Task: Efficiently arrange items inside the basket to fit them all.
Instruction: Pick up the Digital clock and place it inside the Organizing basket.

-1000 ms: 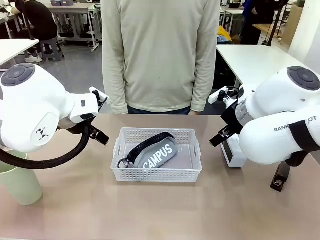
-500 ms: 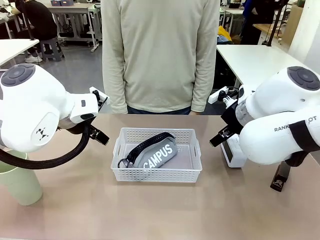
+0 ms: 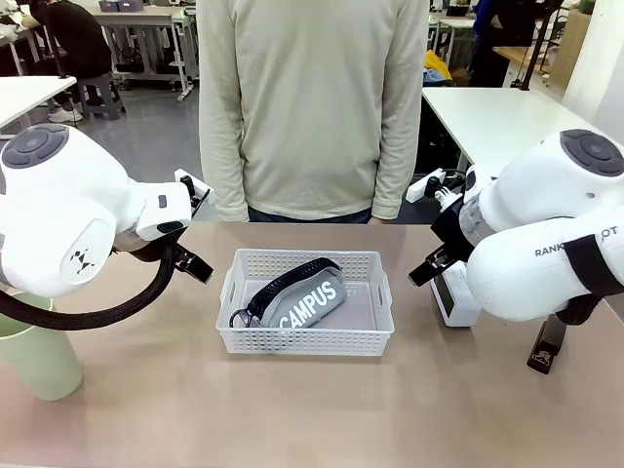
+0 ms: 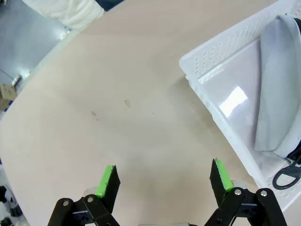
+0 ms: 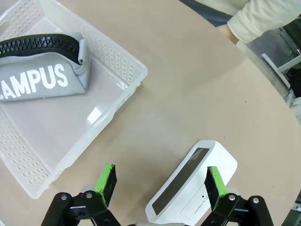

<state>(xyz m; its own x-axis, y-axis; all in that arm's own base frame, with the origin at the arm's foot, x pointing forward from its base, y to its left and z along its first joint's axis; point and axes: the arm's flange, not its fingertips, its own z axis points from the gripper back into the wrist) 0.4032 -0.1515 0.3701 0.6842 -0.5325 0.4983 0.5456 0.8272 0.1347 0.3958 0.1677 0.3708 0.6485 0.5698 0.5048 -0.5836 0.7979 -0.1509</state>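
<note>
Grey "CAMPUS" pouch lying diagonal, white lattice basket

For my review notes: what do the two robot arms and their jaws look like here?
The left arm and right arm are bulky, rounded white shells with grey round joint caps. A black ribbed cable loops under the left arm. The right arm carries dark lettering and a black band. The jaws are black linked metal with bright green pads.

Lab: white worktables behind, seated worker
</note>
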